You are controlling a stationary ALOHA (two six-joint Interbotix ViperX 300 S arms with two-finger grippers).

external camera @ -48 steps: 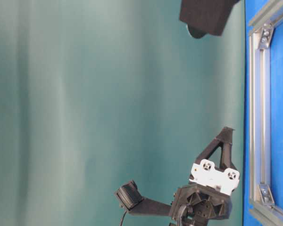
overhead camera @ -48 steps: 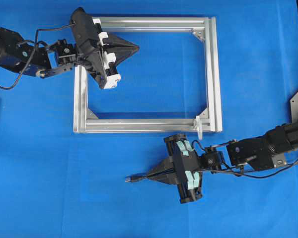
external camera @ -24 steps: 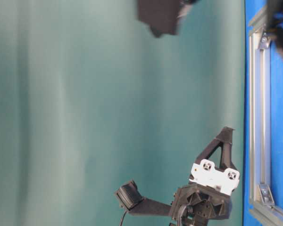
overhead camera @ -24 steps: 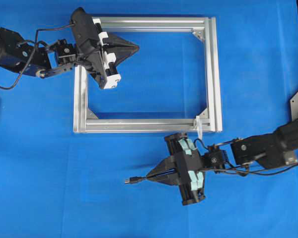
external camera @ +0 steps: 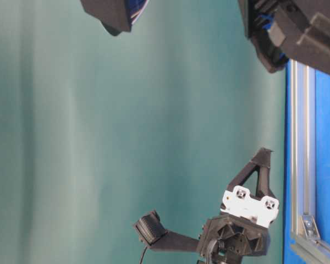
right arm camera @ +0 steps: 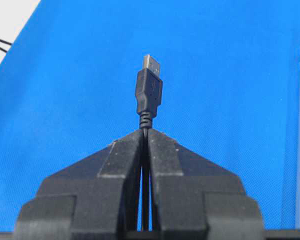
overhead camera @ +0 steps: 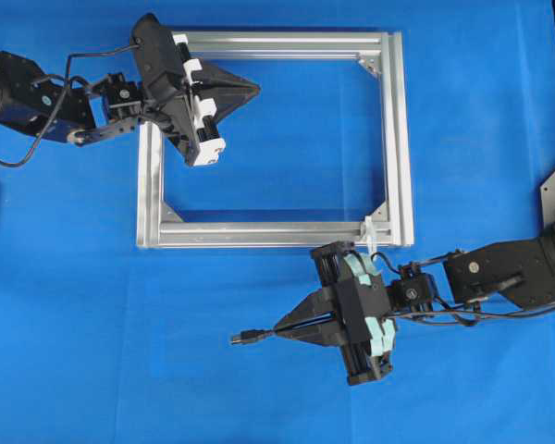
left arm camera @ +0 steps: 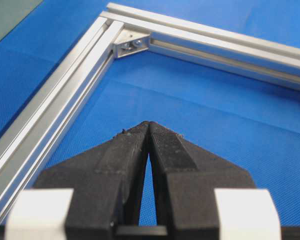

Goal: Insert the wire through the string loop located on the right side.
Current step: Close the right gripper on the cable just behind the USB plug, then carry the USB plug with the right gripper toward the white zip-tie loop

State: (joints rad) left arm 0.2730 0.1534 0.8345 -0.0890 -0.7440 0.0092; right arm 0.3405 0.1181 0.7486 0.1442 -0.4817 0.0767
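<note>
While one wire (right arm camera: 149, 95) sits clamped in right pincer (overhead camera: 282, 328), left pincer (overhead camera: 252, 90) closed empty, one string loop (overhead camera: 371, 237).

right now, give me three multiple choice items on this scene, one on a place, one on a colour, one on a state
1. Where is the string loop?
A. the frame's lower right corner
B. the upper left corner
C. loose on the cloth

2. What colour is the cloth under the frame?
A. green
B. blue
C. white

3. What is the right hand doing?
A. open over the frame
B. shut on the wire just behind its plug
C. shut on the loop

Answers:
1 A, the overhead view shows the white loop on the lower bar near the right corner.
2 B, blue in every view.
3 B, the right wrist view shows the fingers pinching the cable, plug sticking out.
</note>
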